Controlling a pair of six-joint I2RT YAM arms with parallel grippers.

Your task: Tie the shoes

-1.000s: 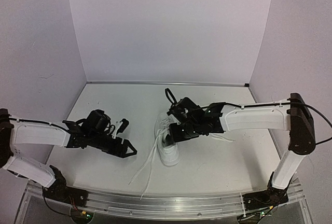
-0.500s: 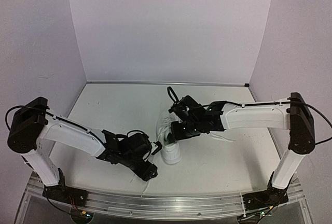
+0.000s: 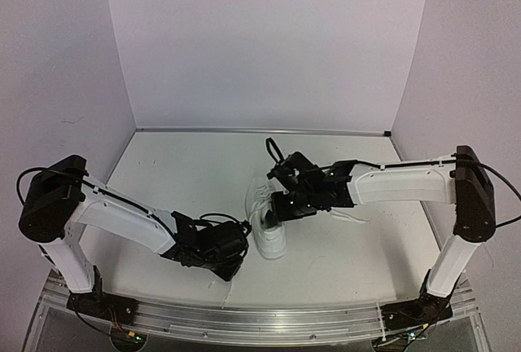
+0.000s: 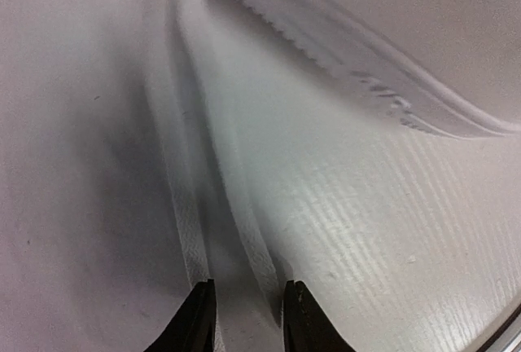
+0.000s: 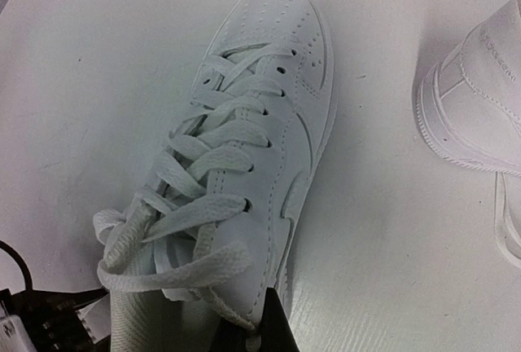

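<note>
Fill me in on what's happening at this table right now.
Two arms are working on a pair of white sneakers. The left gripper is low over the table, open, with its fingertips astride the loose laces trailing from the near shoe. The right gripper is at that shoe's collar; whether it grips anything is unclear. The second shoe lies beside it. No finished bow shows.
</note>
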